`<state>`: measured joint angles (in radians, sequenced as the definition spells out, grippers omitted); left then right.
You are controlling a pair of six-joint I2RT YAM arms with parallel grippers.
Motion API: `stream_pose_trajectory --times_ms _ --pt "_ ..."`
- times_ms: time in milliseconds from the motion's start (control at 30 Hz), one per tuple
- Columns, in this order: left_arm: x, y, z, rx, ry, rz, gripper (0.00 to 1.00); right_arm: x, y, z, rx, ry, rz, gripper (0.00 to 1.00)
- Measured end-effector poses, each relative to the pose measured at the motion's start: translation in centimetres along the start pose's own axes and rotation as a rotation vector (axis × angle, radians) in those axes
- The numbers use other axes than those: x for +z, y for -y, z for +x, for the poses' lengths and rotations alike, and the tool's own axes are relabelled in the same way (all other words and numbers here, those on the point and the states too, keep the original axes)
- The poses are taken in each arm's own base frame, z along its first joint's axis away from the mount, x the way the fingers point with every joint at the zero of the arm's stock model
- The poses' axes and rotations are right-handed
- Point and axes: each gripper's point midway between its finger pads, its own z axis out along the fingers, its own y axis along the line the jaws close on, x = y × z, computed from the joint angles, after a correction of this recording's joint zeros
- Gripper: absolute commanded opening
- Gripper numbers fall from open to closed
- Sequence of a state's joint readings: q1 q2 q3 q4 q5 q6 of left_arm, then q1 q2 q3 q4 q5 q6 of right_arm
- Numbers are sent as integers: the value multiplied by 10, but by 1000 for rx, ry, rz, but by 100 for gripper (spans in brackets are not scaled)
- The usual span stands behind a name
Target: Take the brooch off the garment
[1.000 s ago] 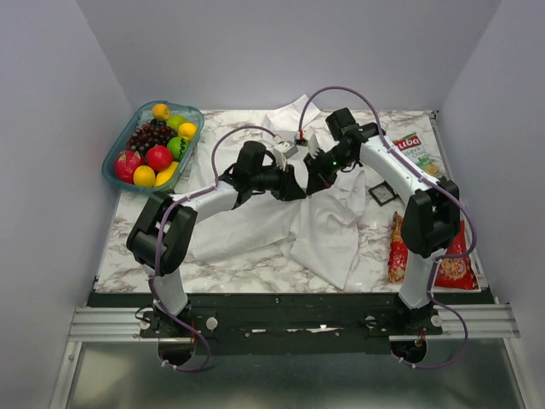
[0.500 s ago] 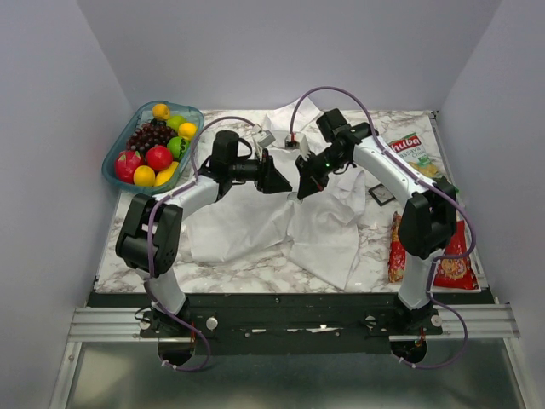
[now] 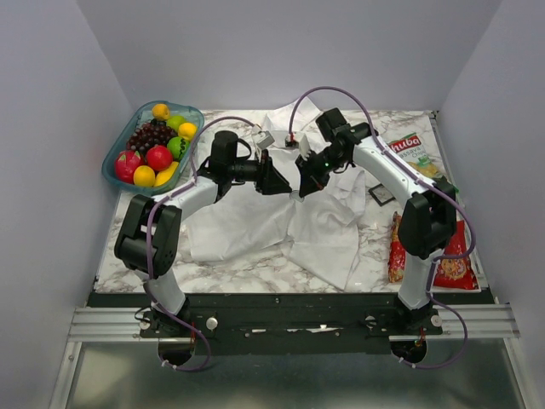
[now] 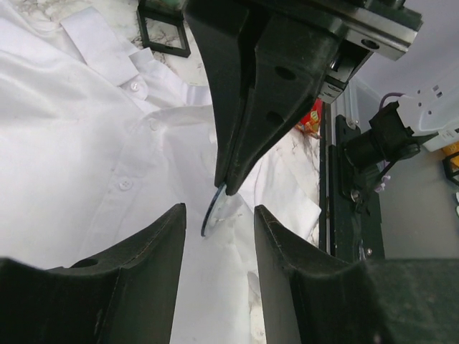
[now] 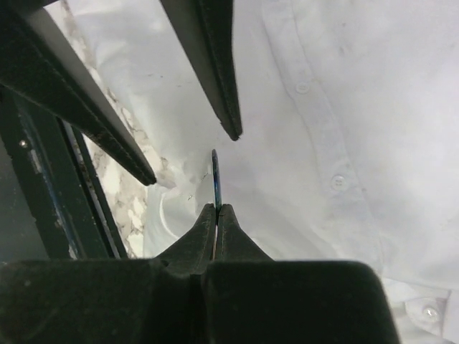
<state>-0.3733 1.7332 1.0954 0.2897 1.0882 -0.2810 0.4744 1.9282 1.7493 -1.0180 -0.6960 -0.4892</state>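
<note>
The garment (image 3: 255,217) is a white wrinkled shirt spread across the marble table; it also fills the left wrist view (image 4: 93,136) and the right wrist view (image 5: 344,107). The brooch (image 5: 215,175) is a thin dark-blue disc seen edge-on, pinched at the tips of my right gripper (image 5: 216,208), which is shut on it well above the cloth. In the left wrist view the brooch (image 4: 212,212) sits between the tips of my open left gripper (image 4: 219,211), without touching them. In the top view my left gripper (image 3: 281,184) and right gripper (image 3: 301,191) face each other tip to tip over the shirt.
A teal basket of fruit (image 3: 119,175) stands at the back left. A small black square frame (image 3: 383,194) lies right of the shirt, also in the left wrist view (image 4: 163,32). Snack packets (image 3: 407,145) (image 3: 456,264) (image 3: 398,247) lie along the right side.
Since a second ago my left gripper has drawn back to the left and my right gripper has shifted slightly left. In the last half second almost nothing has moved.
</note>
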Motion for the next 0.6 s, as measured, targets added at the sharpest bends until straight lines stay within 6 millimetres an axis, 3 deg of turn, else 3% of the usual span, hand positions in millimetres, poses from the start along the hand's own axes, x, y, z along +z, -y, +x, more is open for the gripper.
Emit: stream_pose_trajectory --times_ms 133,300,367,500,600 --pt "-8 -9 8 -29 1 -40 51 1 11 -7 34 27 60 0" --pt "-38 -29 7 -82 25 -150 51 12 16 -13 204 158 121 0" --pt "-50 -34 3 -87 31 -190 51 14 29 -30 259 234 169 0" --pt "-67 -35 -7 -70 31 -235 52 3 44 -65 188 371 218 0" --pt "-71 -30 -10 -44 11 -240 52 -12 43 -74 108 406 198 1"
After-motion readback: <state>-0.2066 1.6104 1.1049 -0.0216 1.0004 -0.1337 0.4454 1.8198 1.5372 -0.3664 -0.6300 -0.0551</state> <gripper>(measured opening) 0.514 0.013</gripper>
